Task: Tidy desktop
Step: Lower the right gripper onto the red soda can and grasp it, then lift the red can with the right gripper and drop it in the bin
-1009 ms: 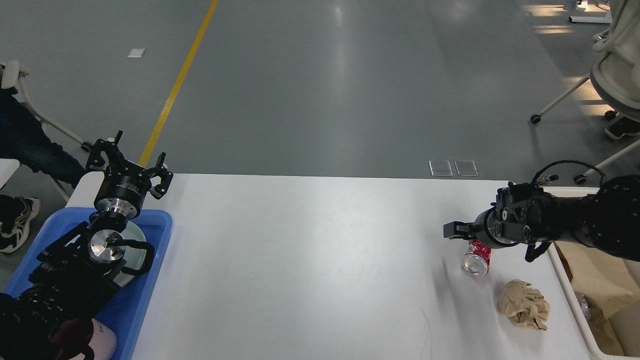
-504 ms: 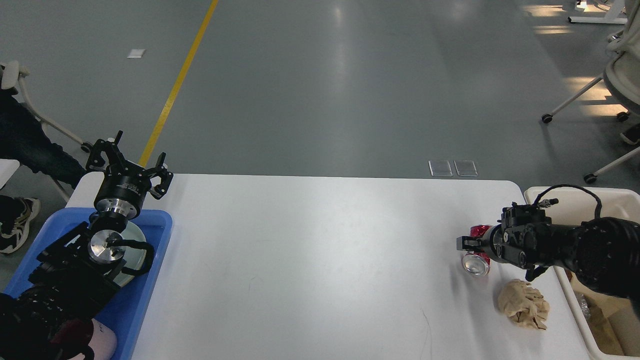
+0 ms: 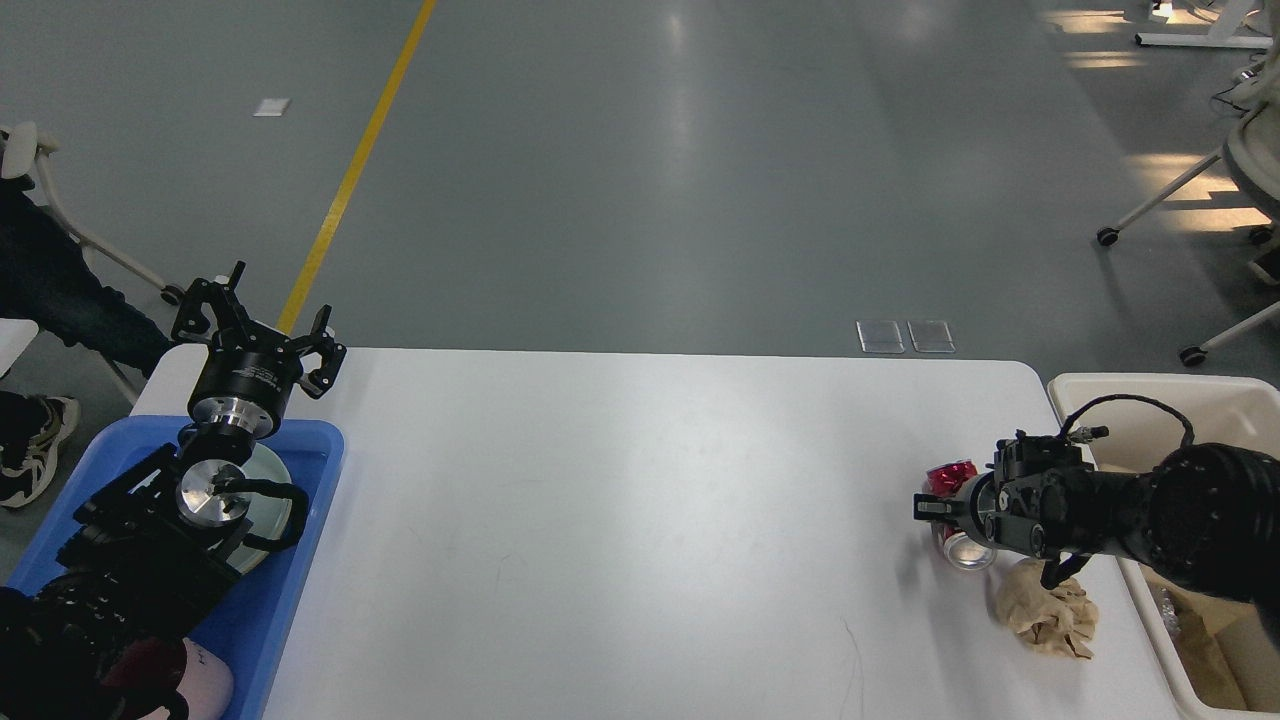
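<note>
Right gripper [image 3: 935, 507] is dropping onto the red can [image 3: 953, 490] near the table's [image 3: 620, 520] right edge, fingers around it, can't tell if pinching yet. Left gripper [image 3: 262, 320] is idling, fingers spread, at the far left corner.

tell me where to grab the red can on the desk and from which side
Grip the red can across its round body, coming from above. It lies on its side on the desktop, silver end toward the camera, so the curved walls face the right tool.

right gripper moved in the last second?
Yes. The right gripper has dropped toward the near edge of the desktop, down to the red can.
</note>
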Motion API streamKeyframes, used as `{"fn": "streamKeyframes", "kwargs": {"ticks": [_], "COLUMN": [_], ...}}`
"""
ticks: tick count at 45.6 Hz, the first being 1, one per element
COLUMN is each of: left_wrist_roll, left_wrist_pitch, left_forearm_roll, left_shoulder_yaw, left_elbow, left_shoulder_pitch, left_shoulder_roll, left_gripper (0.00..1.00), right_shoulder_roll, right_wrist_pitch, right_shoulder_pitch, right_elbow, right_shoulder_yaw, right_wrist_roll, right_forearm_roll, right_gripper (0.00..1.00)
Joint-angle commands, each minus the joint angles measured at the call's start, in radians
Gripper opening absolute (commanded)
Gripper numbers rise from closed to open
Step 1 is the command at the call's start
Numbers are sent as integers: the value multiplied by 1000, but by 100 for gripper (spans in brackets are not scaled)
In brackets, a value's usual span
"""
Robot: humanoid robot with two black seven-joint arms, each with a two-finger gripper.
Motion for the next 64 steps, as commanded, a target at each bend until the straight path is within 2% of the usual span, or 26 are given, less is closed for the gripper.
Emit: {"fn": "streamKeyframes", "kwargs": {"ticks": [1, 10, 14, 19, 27, 32, 36, 40, 49, 52, 55, 57, 61, 64], "left_wrist_roll": [0, 0, 0, 0, 0, 0, 0, 0, 0, 0, 0, 0, 0, 0], "left_wrist_pitch": [0, 0, 0, 0, 0, 0, 0, 0, 0, 0, 0, 0, 0, 0], "left_forearm_roll": [0, 0, 0, 0, 0, 0, 0, -1, 0, 0, 0, 0, 0, 0], "left_shoulder_yaw": [0, 0, 0, 0, 0, 0, 0, 0, 0, 0, 0, 0, 0, 0], "left_elbow": [0, 0, 0, 0, 0, 0, 0, 0, 0, 0, 0, 0, 0, 0], "left_shoulder_pitch": [0, -1, -1, -1, 0, -1, -1, -1, -1, 0, 0, -1, 0, -1], "left_shoulder_roll": [0, 0, 0, 0, 0, 0, 0, 0, 0, 0, 0, 0, 0, 0], "left_gripper": [96, 96, 97, 96, 96, 96, 96, 96, 96, 96, 96, 96, 97, 97], "right_shoulder_roll": [-77, -227, -295, -377, -480, -514, -532, -555, -575, -571, -562, -554, -526, -506], "right_wrist_pitch": [2, 12, 58, 167, 446, 516, 502, 418, 77, 19, 3, -7, -18, -27], "right_shoulder_pitch": [124, 409, 530, 706, 941, 997, 984, 922, 542, 416, 285, 204, 43, -51], "right_elbow": [147, 405, 486, 560, 590, 589, 571, 509, 322, 247, 152, 101, -6, -90], "right_shoulder_yaw": [9, 14, 9, 2, -5, -3, -20, -49, -34, -25, 11, 49, 135, 184], "right_wrist_roll": [4, 10, 10, 10, 9, 9, 9, 9, 10, 12, 12, 12, 12, 12], "right_forearm_roll": [1, -2, -2, 0, 1, 1, -6, -6, -8, -8, 1, 1, 1, 1], "right_gripper": [0, 0, 0, 0, 0, 0, 0, 0, 0, 0, 0, 10, 38, 62]}}
